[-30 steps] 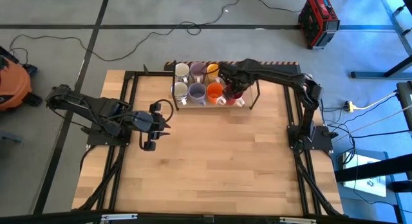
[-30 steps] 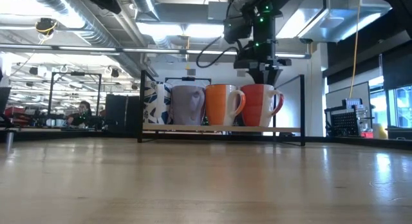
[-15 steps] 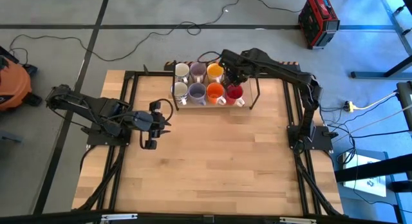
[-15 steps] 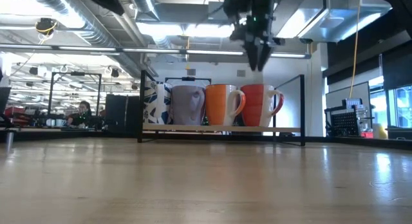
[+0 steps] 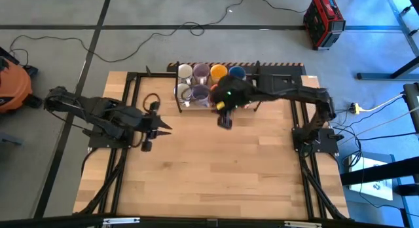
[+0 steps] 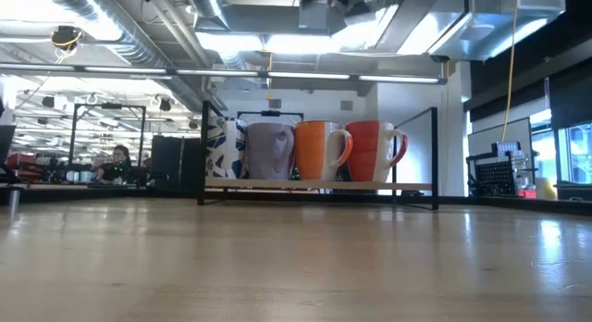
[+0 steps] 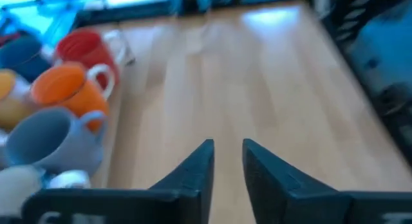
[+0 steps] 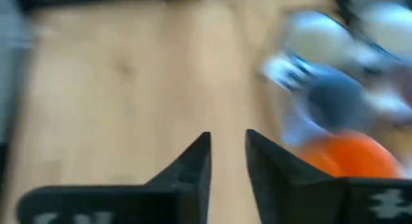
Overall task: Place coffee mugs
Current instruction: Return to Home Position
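Observation:
Several coffee mugs stand in two rows in a black rack [image 6: 324,185] at the table's far middle. The low view shows the near row: a white mug [image 6: 222,148], a lavender one [image 6: 271,151], an orange one [image 6: 319,151] and a red one [image 6: 375,151]. A blue mug [image 5: 236,73] stands in the far row. My right gripper [image 5: 224,118] hangs open and empty just on the near side of the rack, its arm over the orange and red mugs. My left gripper [image 5: 156,126] waits open at the table's left, pointing right across the table.
Black frame rails [image 5: 131,103] run along both sides of the table, around the arm bases. Bare wood [image 5: 216,169] stretches from the rack to the near edge. A red case [image 5: 324,18] and cables lie on the floor beyond the table.
My right gripper has risen off the red mug, out of the top of the low view, then swung toward the near edge and a little left, and has rolled. The red mug stays upright in the rack's near row.

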You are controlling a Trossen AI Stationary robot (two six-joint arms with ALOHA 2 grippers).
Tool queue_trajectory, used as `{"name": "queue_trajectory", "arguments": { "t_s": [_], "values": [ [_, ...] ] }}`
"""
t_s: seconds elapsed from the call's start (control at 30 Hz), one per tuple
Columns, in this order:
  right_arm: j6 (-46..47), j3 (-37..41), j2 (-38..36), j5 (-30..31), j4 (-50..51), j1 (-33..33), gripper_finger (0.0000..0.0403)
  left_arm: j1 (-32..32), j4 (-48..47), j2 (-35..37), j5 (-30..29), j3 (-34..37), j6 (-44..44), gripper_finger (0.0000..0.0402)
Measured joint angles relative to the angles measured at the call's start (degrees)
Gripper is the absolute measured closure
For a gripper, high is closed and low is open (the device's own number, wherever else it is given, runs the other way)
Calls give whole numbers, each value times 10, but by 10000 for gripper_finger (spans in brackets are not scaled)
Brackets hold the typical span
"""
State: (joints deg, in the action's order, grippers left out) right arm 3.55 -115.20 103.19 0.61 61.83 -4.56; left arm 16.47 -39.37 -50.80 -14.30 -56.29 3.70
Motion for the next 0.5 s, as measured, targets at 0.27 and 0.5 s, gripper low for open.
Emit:
{"name": "queue_trajectory", "arguments": {
  "t_s": [0.27,0.5],
  "values": [
    [17,135,-100,-58,-167,44,395,-19,165,157,64,154,6,397],
    [82,365,-231,-83,-411,62,395,-21,215,252,39,232,6,396]
  ]
}}
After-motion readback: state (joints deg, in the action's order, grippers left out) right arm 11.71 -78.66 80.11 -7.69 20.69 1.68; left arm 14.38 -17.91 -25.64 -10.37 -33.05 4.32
